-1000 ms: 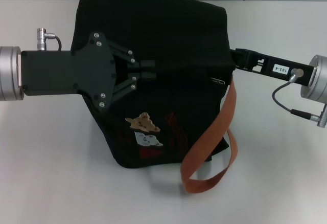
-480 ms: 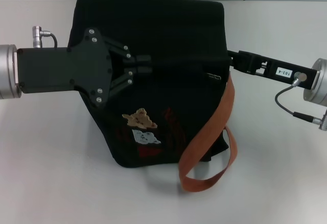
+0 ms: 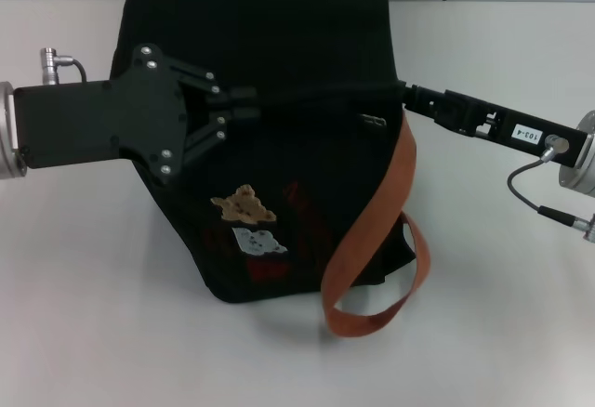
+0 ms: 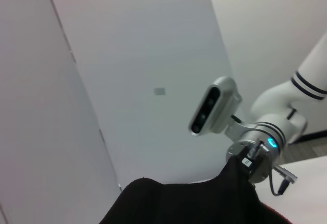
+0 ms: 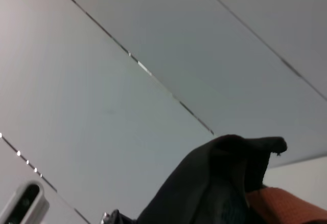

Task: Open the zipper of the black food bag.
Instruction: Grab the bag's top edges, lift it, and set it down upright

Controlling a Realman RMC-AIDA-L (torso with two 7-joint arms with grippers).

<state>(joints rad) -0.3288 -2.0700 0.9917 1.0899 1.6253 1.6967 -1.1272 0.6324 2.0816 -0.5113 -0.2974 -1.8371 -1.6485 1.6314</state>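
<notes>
Black fabric filled the space between my two grippers: the bag sat on the table, zipper running along its top. My left gripper had its jaws pinched shut on the bag's black fabric, I judged to pull it. My right gripper pressed the far corner, likely bracing; its jaws were shut. The bag's contents stayed hidden.
</notes>
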